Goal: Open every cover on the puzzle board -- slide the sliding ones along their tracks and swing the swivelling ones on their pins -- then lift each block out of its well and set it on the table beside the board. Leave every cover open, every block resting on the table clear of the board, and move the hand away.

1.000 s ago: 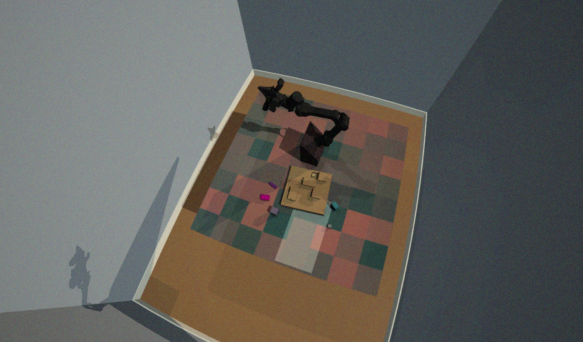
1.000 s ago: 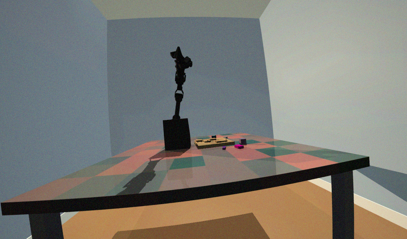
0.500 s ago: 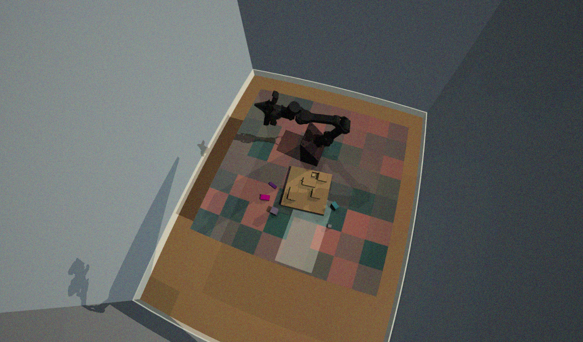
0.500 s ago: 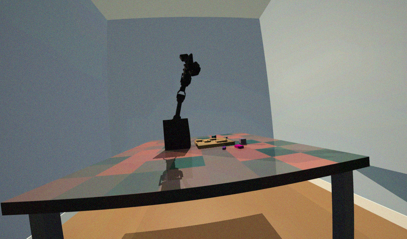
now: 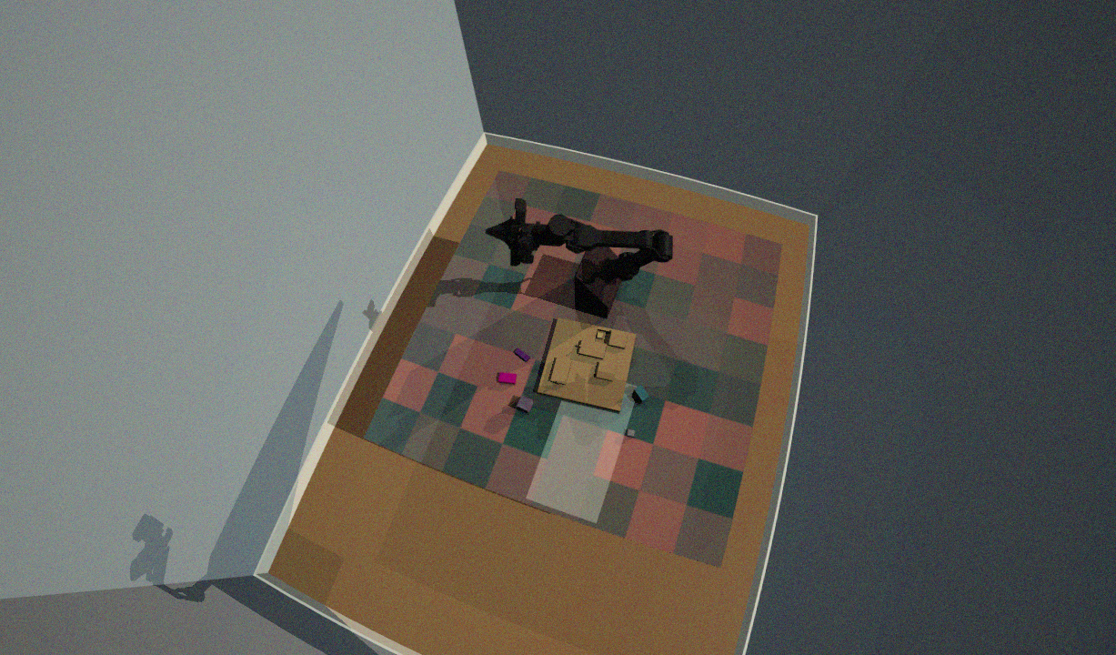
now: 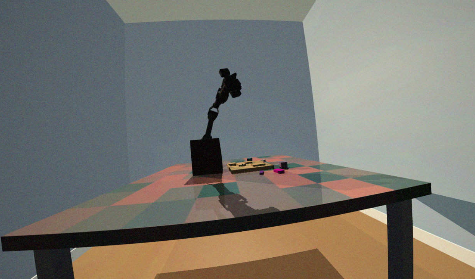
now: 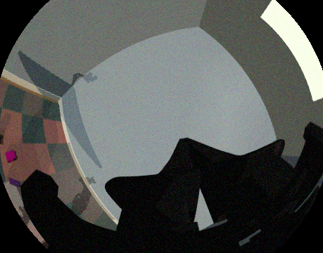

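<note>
My gripper (image 5: 491, 232) (image 7: 184, 142) is shut and empty, high up and away from the tan puzzle board (image 5: 581, 392) (image 6: 250, 169). The board carries several tan covers, one (image 5: 590, 349) near its middle. A small square well (image 5: 600, 334) shows near its robot-side edge; the frames are too small to tell how far each cover stands open. On the table off the board lie a purple block (image 5: 521, 355) (image 6: 261, 172) (image 7: 14, 182), a magenta block (image 5: 507, 377) (image 6: 278, 171) (image 7: 10, 156), a grey-purple block (image 5: 524, 404) (image 6: 283, 165), a teal block (image 5: 640, 394) (image 6: 249, 159) and a small grey block (image 5: 630, 433).
The dark robot base (image 5: 596, 293) (image 6: 206, 156) stands next to the board on the checkered table (image 5: 679, 505) (image 6: 155, 211). The arm reaches out above the table toward the pale wall (image 5: 219, 163) (image 7: 161, 105). The arm's shadow falls across the table.
</note>
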Controlling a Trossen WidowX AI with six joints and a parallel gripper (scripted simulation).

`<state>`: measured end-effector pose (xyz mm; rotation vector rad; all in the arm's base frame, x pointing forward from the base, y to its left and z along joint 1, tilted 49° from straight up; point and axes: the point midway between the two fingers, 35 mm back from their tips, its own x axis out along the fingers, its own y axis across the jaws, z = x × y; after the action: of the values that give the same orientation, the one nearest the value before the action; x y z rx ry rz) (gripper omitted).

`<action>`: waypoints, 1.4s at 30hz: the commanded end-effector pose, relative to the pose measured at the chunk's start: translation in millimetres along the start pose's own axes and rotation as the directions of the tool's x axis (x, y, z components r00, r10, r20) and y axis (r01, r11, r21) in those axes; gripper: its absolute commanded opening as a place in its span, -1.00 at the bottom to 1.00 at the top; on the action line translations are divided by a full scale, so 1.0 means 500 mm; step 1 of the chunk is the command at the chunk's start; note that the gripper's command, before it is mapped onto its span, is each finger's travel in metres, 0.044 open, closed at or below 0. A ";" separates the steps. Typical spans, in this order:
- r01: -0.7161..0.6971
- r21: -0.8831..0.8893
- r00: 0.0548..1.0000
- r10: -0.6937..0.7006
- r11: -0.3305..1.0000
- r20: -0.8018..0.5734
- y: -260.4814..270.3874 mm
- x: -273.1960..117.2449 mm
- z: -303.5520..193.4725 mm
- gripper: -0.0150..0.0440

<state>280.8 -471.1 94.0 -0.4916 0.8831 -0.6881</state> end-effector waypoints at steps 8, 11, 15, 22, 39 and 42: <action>-0.122 0.028 0.992 0.121 0.992 0.030 0.081 -0.018 0.044 -0.49; -0.166 0.027 0.986 0.165 0.986 0.041 0.110 -0.024 0.058 -0.49; -0.225 0.026 0.973 0.223 0.974 0.053 0.148 -0.034 0.076 -0.49; -0.326 0.023 0.944 0.324 0.945 0.069 0.215 -0.056 0.105 -0.49; -0.559 0.014 0.827 0.556 0.829 0.083 0.374 -0.134 0.159 -0.49; -0.597 0.013 0.800 0.595 0.802 0.081 0.401 -0.151 0.166 -0.49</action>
<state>381.1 -286.7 50.3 -0.2021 0.8880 -0.1400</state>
